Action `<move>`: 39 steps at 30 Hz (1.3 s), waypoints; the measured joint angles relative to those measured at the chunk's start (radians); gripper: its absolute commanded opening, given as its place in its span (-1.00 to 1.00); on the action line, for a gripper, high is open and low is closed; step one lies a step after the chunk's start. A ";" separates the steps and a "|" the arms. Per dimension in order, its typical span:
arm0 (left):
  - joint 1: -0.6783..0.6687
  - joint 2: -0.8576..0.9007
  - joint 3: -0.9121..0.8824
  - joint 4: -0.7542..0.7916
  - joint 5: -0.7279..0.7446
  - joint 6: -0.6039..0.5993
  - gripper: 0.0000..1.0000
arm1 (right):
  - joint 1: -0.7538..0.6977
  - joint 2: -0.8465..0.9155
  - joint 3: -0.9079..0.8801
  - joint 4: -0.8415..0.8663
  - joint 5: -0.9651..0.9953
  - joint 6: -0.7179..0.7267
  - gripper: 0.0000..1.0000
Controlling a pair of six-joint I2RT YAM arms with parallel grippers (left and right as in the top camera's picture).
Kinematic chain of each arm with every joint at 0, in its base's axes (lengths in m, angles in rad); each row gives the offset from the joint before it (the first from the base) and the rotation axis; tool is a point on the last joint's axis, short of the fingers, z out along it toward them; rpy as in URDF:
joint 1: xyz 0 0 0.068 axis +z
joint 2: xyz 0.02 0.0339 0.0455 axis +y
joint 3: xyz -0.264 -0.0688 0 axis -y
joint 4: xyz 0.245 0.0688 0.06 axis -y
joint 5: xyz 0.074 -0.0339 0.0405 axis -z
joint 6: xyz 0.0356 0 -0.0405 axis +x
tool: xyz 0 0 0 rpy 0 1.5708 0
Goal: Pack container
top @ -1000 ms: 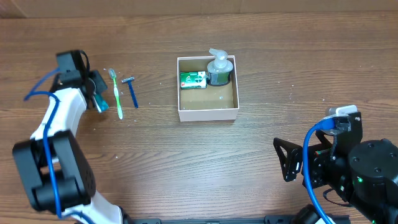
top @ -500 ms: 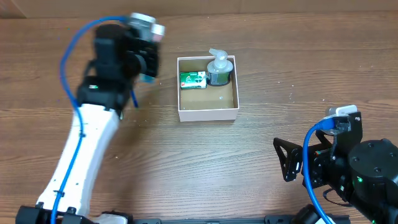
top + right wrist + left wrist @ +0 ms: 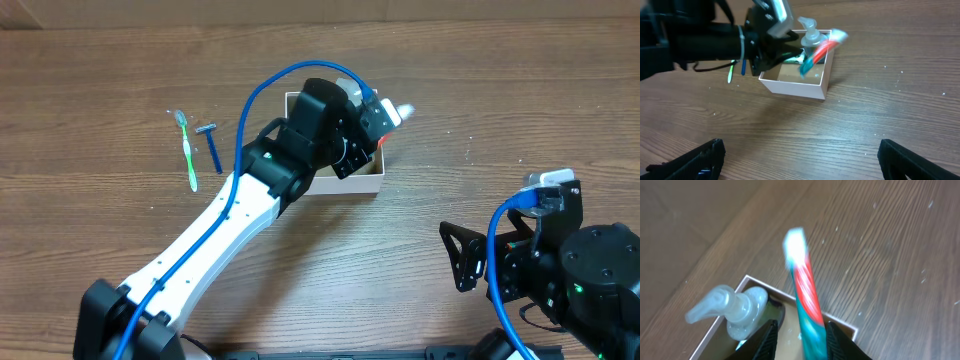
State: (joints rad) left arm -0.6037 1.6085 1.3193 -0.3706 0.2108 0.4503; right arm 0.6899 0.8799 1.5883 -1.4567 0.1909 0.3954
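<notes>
Over the table, seen from above, my left arm (image 3: 215, 225) reaches across to the container (image 3: 345, 184), which sits on the wood near the middle, toward the far edge. The arm covers most of the box; only the near white wall and right corner show. My left gripper (image 3: 373, 128) is over the far right corner, closed around a tube (image 3: 398, 112) whose pale tip juts past the rim. Well to the left lie a green toothbrush (image 3: 187, 152) and, just beside it, a blue razor (image 3: 212, 148). My right gripper (image 3: 458, 256) is at the near right, well apart from the box, fingers spread and empty.

From my left wrist, the 2 fingers (image 3: 766, 341) clamp the tube (image 3: 807, 297) between them. It is teal and red with a white end, blurred, and points out over the container's corner (image 3: 842, 324). A clear pump bottle (image 3: 735, 311) stands upright inside the box, in the corner just left of the tube. I cannot tell whether the tube touches the box.

From my right wrist, my right gripper (image 3: 799, 155) is wide open with nothing in it. Beyond it stands the container (image 3: 796, 89), with the pump bottle (image 3: 809, 31) rising at its far side and the tube (image 3: 819, 52) slanting above the right wall, held by my left gripper (image 3: 785, 50).
</notes>
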 measured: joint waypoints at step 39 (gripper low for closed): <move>0.166 -0.182 0.000 -0.167 -0.169 -0.437 1.00 | 0.000 0.000 0.000 -0.002 0.000 0.000 1.00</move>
State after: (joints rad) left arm -0.4381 1.4269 1.3193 -0.5381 0.0422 0.0135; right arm 0.6899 0.8799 1.5883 -1.4586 0.1909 0.3958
